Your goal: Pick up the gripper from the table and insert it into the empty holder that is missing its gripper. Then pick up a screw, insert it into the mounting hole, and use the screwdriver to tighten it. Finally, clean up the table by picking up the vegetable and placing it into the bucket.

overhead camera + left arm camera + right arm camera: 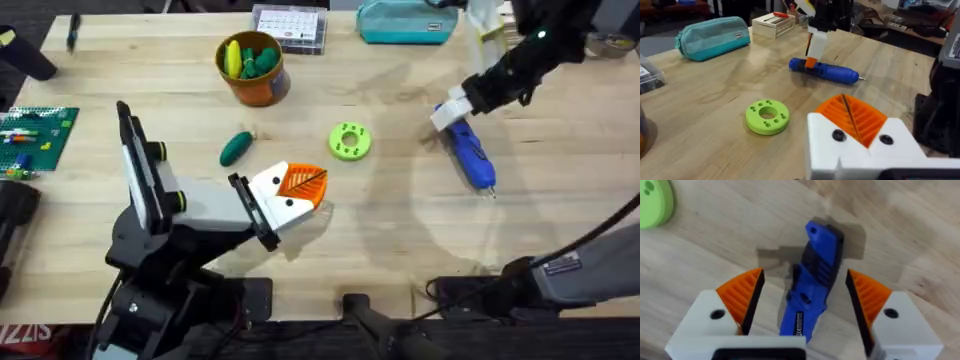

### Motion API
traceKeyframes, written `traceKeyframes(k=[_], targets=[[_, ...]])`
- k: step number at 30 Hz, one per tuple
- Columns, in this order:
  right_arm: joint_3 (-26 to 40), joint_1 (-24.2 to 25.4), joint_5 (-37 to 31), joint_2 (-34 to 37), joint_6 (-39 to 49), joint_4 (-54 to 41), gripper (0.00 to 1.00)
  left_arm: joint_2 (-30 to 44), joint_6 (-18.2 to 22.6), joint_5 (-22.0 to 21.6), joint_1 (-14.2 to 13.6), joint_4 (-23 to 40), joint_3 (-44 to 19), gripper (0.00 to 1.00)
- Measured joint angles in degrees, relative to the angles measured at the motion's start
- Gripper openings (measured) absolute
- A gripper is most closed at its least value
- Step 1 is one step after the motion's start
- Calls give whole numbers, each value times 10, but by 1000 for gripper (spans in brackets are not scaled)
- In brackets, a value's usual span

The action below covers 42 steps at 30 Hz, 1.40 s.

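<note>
**A:** Screwdriver (812, 287) lies flat on the table (400, 230), right of centre, silver tip towards the robot. Right gripper (805, 297) is spread wide, one orange pad each side of the blue body, neither touching as far as I can tell.

**B:** Step in hand?

**A:** Looks like the grasp on the screwdriver. To do it well: come down square, keep the body centred between the pads, pinch on the dark ribbed section rather than the tapered end, so it doesn't swivel when lifted. Close slowly; it's round and may roll.

**B:** Left side?

**A:** Left gripper (292, 195) hovers near the table's middle, pads pressed together, nothing between them. Lime-green disc (349, 141) sits just beyond it; the vegetable (236, 147) is on the table to the left of the disc, near the bucket (252, 68). Bucket already holds yellow and green toy pieces. Teal pouch (405, 22) at the far edge.

**B:** Any writing?

**A:** Small black label on the screwdriver body in the right wrist view, print too small to read. A tag on the pouch, also unreadable. No brand I can make out.
</note>
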<state>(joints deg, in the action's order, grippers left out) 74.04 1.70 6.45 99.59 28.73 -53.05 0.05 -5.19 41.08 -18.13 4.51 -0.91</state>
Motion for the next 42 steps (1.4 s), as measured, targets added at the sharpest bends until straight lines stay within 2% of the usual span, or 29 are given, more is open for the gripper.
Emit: traceKeyframes(k=[11,20,29,35,42], targets=[[-55,-23,-53,0,4,34,978,0,0,0,0,0,0,9],[-57,-23,-58,0,-8,49,978,0,0,-2,0,0,0,9],[-57,-23,-55,1,28,55,978,0,0,-2,0,0,0,9],[-58,-23,-56,28,34,61,977,0,0,-2,0,0,0,9],[-59,-22,-62,33,35,59,930,0,0,-2,0,0,0,10]])
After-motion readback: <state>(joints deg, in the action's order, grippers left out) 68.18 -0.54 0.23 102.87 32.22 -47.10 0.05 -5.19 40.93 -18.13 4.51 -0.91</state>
